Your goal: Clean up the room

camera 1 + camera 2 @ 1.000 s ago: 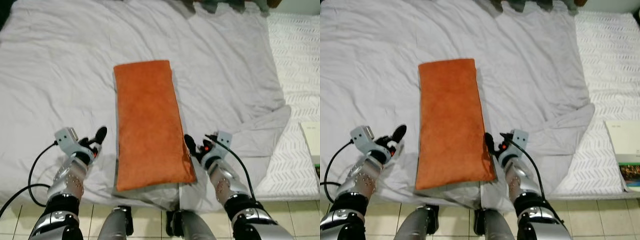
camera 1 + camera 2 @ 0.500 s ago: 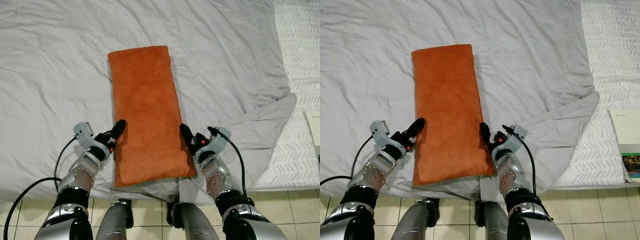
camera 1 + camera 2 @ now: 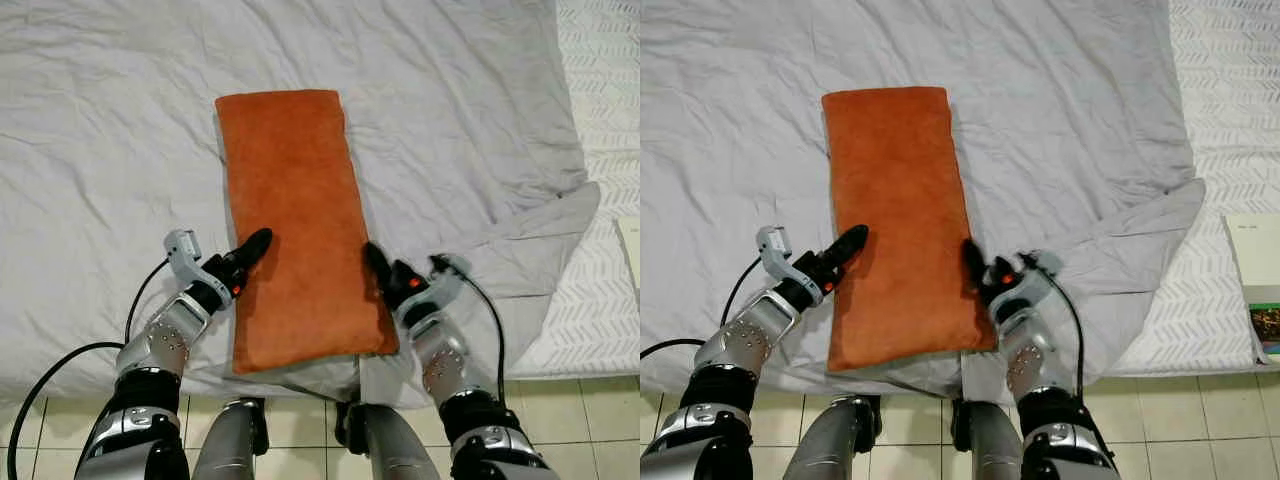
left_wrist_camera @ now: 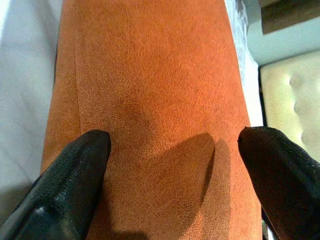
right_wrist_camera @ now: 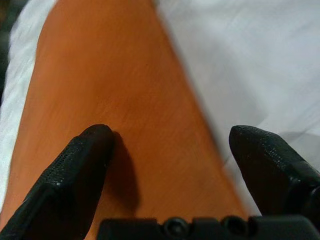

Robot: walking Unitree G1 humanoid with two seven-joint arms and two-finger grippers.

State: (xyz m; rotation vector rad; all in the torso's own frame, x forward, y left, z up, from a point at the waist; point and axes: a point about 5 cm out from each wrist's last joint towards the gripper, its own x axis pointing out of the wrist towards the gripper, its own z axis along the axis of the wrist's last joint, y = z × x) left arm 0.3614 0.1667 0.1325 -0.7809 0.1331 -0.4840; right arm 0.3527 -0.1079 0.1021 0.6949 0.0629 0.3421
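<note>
Lengthwise on the bed lies the orange cushion (image 3: 296, 218), its long axis running straight away from the robot, near end at the bed's front edge and far end toward the middle of the mattress. It rests on a rumpled grey sheet (image 3: 110, 150), whose corner is folded back on the robot's right over a white patterned mattress cover (image 3: 600, 170).

Both hands sit at the cushion's near half, one on each long side. The left hand (image 3: 250, 252) reaches onto the left edge, fingers spread wide in its wrist view with orange fabric between them. The right hand (image 3: 378, 270) is at the right edge, also spread wide; its wrist view has one finger over the cushion and the other over the grey sheet, so it straddles that edge.

Neither hand is closed on anything yet. The cushion lies between the two hands, about equally near to each, which suits a two-sided squeeze and lift across its short axis. Tiled floor (image 3: 300, 440) shows below the bed's edge.
</note>
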